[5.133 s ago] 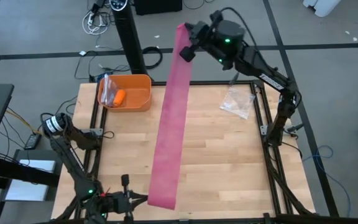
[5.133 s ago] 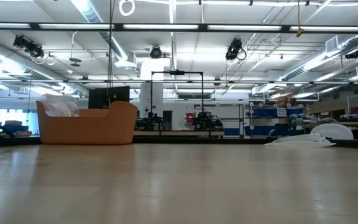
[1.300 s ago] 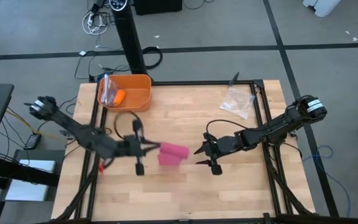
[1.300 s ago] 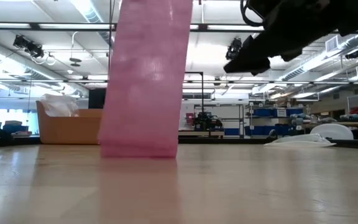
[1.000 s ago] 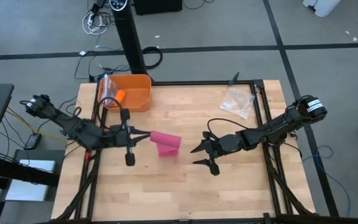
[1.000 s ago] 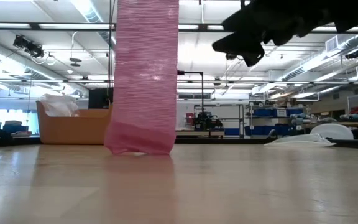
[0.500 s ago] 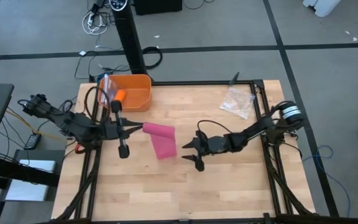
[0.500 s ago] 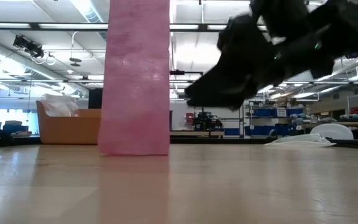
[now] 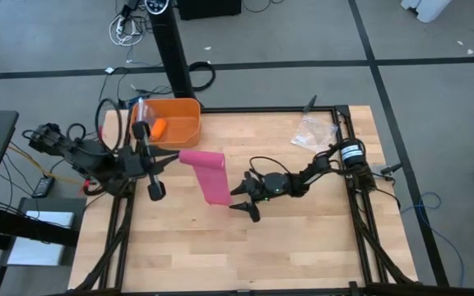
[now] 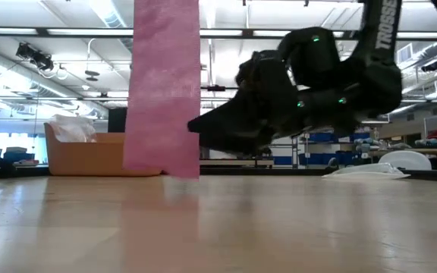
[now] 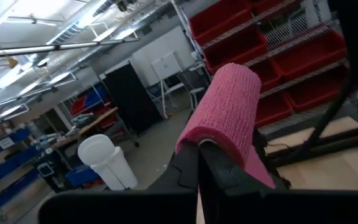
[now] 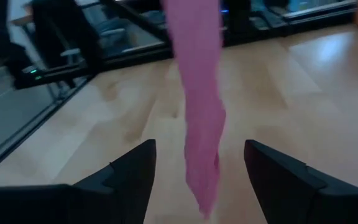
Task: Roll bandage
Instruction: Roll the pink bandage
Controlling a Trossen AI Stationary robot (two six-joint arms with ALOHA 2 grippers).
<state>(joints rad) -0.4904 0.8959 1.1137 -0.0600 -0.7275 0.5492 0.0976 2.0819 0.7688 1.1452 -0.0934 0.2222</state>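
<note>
The bandage [image 9: 207,178] is a magenta-pink strip hanging from my left gripper [image 9: 174,158], which is shut on its upper end above the table's left half. Its lower edge [image 10: 161,173] reaches down to the table top. My right gripper [image 9: 240,200] stands open and low just right of the strip, its fingers pointing at it. In the right wrist view the strip [image 12: 201,118] hangs in front of the gap between the two spread fingers. I see no touch there. My left gripper pinches the bandage's upper end [image 11: 225,118] between its two shut fingers, which lie about level and point toward the table's right. The fabric curls over the fingertips [image 11: 199,163]. The strip hangs straight below, its lower edge at the table.
An orange bin [image 9: 179,131] at the table's far left holds a small orange object [image 9: 158,127] and clear plastic. A clear crinkly bag [image 9: 313,133] lies at the far right. Bare wood lies near the front edge.
My left gripper has drawn back toward the table's far left, carrying the bandage's upper end. The strip's lower end, held up by my right gripper before, now hangs flat. My right gripper has come leftward and lower, close up to the strip.
</note>
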